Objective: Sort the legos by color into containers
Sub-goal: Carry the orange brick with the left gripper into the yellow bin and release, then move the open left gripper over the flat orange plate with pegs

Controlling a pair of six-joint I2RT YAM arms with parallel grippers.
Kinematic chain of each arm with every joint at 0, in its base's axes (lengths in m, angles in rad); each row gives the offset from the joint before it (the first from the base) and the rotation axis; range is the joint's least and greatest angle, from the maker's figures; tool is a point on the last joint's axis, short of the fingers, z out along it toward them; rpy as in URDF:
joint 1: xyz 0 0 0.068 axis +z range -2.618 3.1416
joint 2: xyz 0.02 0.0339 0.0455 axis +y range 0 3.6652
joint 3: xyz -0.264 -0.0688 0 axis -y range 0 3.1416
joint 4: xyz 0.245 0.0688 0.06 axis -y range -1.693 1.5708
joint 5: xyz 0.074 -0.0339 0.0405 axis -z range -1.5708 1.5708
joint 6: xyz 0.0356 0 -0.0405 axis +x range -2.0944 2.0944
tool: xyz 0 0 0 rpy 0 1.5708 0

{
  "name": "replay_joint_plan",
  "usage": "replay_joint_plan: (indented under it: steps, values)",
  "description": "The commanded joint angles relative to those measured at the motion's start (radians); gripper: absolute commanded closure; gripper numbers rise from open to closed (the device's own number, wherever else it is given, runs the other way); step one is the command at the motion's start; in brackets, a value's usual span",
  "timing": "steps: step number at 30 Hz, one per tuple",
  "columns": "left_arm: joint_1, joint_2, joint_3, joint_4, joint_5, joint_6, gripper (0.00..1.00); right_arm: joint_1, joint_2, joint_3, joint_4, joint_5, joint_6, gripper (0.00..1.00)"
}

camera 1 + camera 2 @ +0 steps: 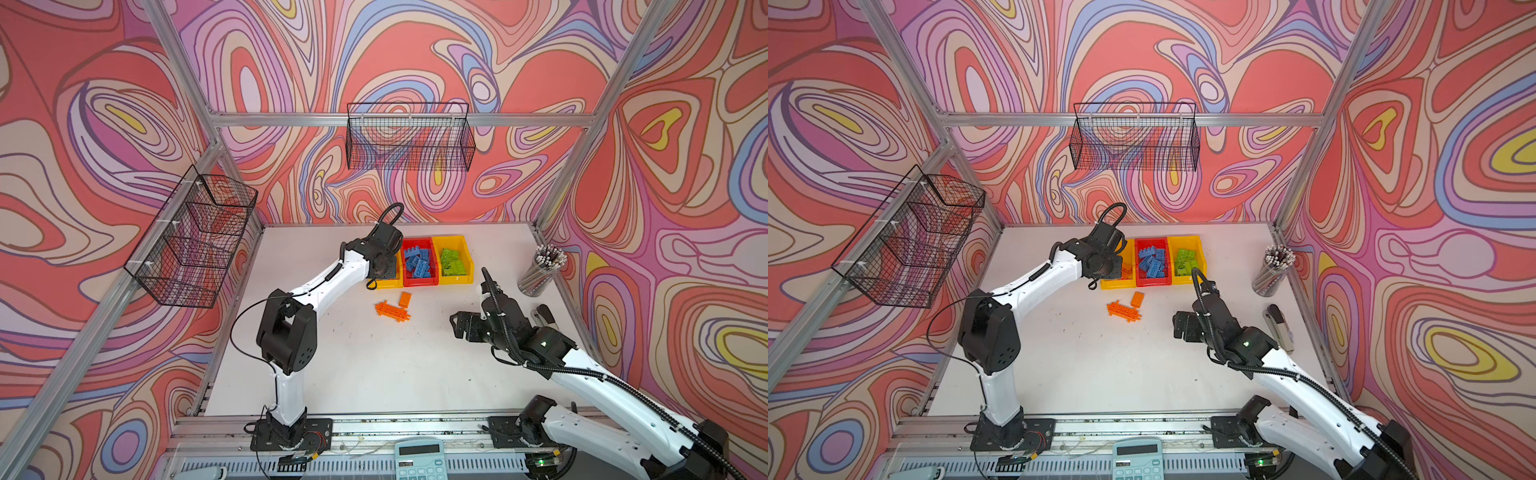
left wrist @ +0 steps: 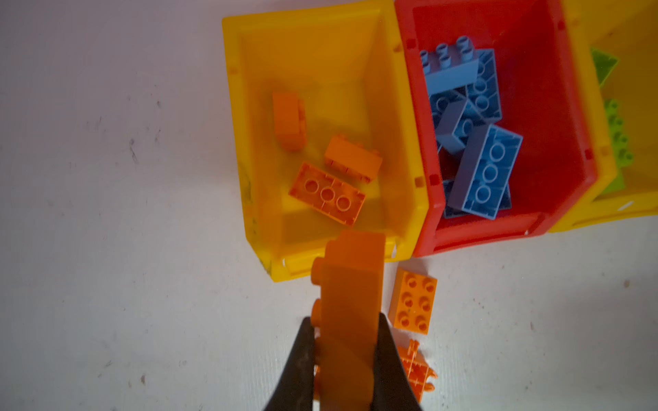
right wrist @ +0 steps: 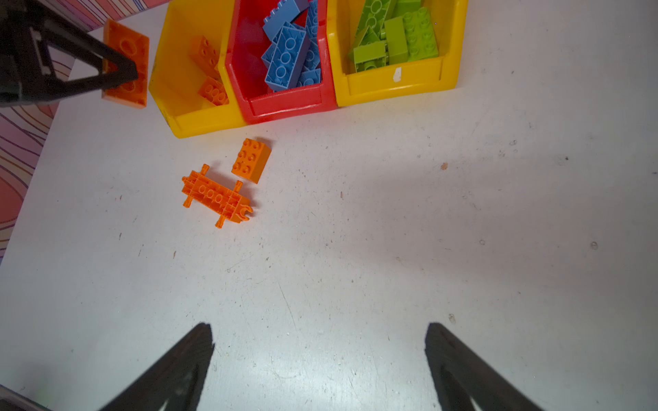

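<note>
Beside the red bin [image 2: 555, 117], over the near lip of the yellow bin [image 2: 233, 117] that touches it, my left claw [image 2: 344, 320] is clamped on an orange brick [image 2: 350, 277]. I grip it across its studded top and hollow underside near one end, with the studs facing sideways and most of its length jutting past my fingers. I cannot tell whether it is fully above the opening yet.

The brick should be light, hollow and quite stiff, so it won't crush. With so much overhang, though, it could swivel in my grip.

Three orange bricks already lie in that yellow bin. The red bin holds the blue bricks [image 3: 288, 53]. The other yellow bin [image 3: 391, 85], touching the red bin's far side, holds the lime ones [image 3: 398, 39].

On the counter [image 3: 391, 231] just in front of the red bin, a loose orange brick [image 3: 251, 160] lies studs up. I'd pinch it across its narrow width.

Just beyond it from the red bin lies the jagged orange assembly [image 3: 215, 195]. Its thin pins look snappable, so I'd grip the solid middle body between them.

My right claw [image 3: 318, 325] hangs spread wide and empty, well in front of the red bin.
</note>
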Motion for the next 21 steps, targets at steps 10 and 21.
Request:
replay_joint_plan:
  steps: [10, 21]
  values:
    - [0.071, 0.283, 0.333, -0.071, 0.035, 0.039, 0.64, 0.006, 0.042, 0.059, -0.034, 0.057, -0.012, 0.02]
    - [0.08, 0.157, 0.159, 0.113, 0.17, -0.032, 0.29, 0.006, 0.081, 0.09, -0.029, 0.073, -0.008, 0.02]
